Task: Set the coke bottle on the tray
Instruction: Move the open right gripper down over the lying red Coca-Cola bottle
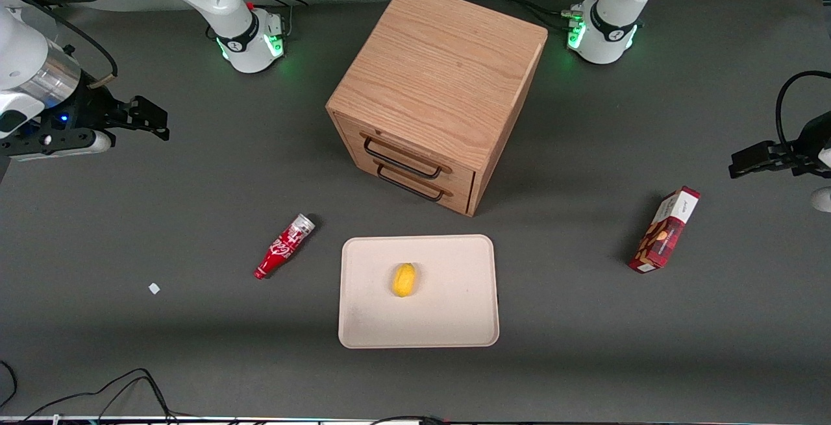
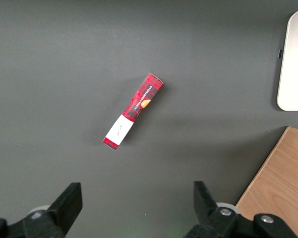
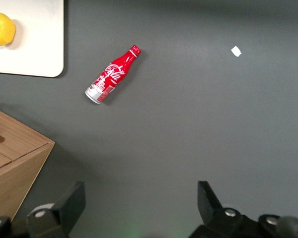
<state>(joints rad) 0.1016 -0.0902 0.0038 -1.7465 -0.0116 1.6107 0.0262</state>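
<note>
While the coke bottle (image 1: 284,246) lies on its side on the dark bench (image 1: 195,347), just beside the tray (image 1: 448,321), nothing has hold of it yet. The gripper (image 3: 139,203) hangs high up, well apart from the bottle, toward the working arm's end of the bench. Its jaws are wide open and hold nothing. A yellow lemon (image 1: 403,279) sits in the middle of the tray. I think the arm should come down over the fat red part, turn so the jaws cross the bottle, squeeze softly, then set it on a bare spot away from the lemon.
</note>
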